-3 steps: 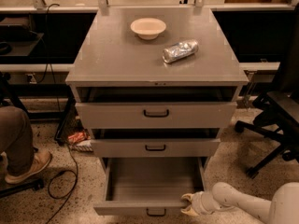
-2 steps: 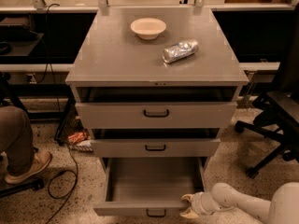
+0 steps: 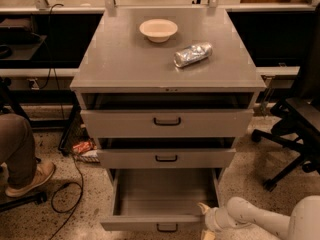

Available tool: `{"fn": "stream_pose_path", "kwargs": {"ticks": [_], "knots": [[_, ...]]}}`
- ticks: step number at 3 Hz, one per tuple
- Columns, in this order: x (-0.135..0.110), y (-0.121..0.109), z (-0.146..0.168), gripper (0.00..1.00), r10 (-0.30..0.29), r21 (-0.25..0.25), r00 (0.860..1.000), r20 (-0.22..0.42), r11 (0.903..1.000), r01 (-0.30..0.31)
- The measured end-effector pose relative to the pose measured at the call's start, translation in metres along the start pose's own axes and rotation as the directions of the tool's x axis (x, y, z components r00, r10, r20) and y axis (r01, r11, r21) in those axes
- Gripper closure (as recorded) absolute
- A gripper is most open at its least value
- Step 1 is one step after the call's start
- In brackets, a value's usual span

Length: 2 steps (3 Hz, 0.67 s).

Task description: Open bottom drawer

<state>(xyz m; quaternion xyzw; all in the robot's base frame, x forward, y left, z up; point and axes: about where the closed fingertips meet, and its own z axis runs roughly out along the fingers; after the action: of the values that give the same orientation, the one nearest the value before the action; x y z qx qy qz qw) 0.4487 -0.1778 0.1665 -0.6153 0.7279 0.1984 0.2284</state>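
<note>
The bottom drawer (image 3: pixel 150 223) of the grey cabinet is pulled far out, and its bare inside shows. Its small black loop handle (image 3: pixel 167 228) sits at the centre of its front, at the bottom edge of the view. My gripper (image 3: pixel 205 219) is at the drawer's front right corner, at the end of my white arm (image 3: pixel 260 220), which comes in from the lower right. One fingertip (image 3: pixel 203 207) rests at the top of the drawer front. The lower part of the gripper is cut off by the frame.
The middle drawer (image 3: pixel 166 158) and top drawer (image 3: pixel 167 122) are each open a little. A white bowl (image 3: pixel 158 29) and a silver can (image 3: pixel 193 54) lie on the cabinet top. A person's leg and shoe (image 3: pixel 25 176) are at left, an office chair (image 3: pixel 295 129) at right, cables on the floor.
</note>
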Motion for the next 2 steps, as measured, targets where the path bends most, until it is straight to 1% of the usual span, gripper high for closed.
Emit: {"fn": "stream_pose_path", "kwargs": {"ticks": [1,2], "knots": [[0.000,-0.003,-0.005,0.00,-0.012,-0.029,1.000,0.016,0.9995,0.012],[-0.011,-0.027,-0.049,0.00,-0.052,-0.009,0.998,0.021,0.9986,0.052]]}}
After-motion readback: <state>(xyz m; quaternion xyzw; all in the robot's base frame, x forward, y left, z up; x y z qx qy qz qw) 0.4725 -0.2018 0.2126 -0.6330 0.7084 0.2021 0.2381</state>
